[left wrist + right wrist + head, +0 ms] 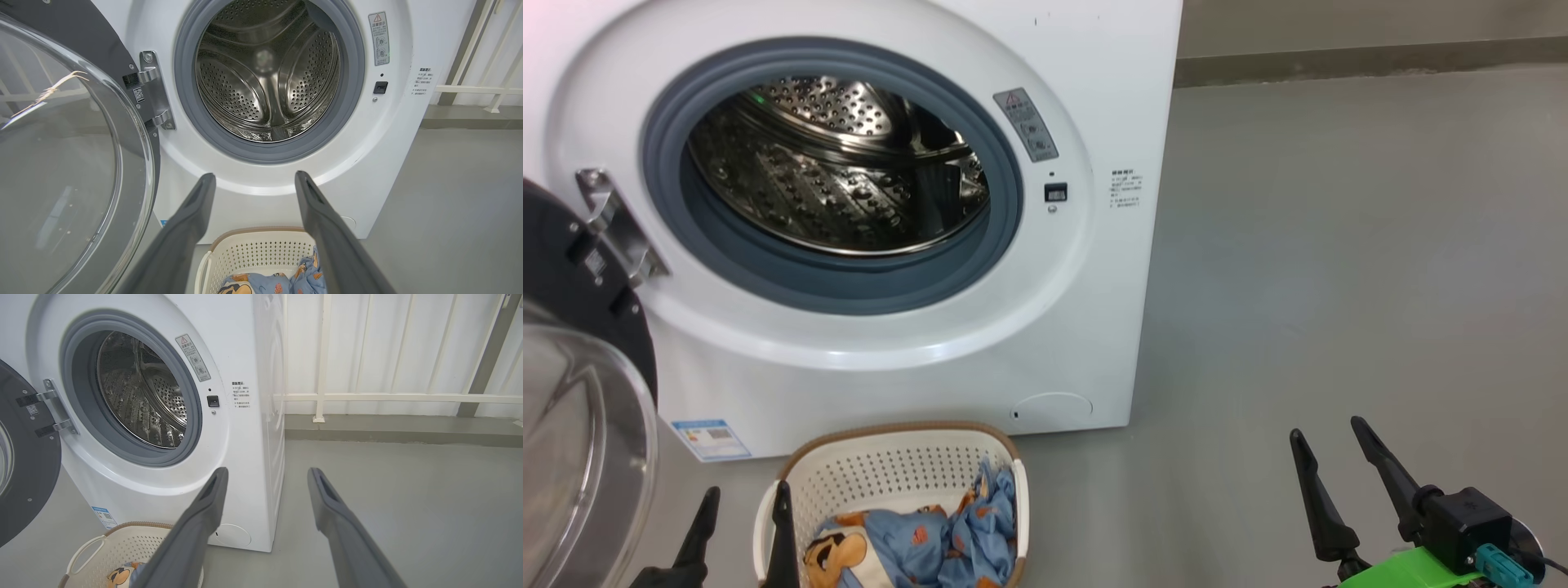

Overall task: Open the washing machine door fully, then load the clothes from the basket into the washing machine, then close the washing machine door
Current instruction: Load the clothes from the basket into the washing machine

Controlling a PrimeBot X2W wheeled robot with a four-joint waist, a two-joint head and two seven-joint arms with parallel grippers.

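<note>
The head view looks forward and down from behind and above the left gripper and right gripper, which sit at its bottom edge. The left wrist view faces squarely into the drum beyond its fingertips, fairly near. The right wrist view meets the washing machine obliquely, its front corner ahead of the fingers. All three share the drum and the basket, seemingly just below the left gripper.

Grey floor, white railing, raised grey kerb beneath it
</note>
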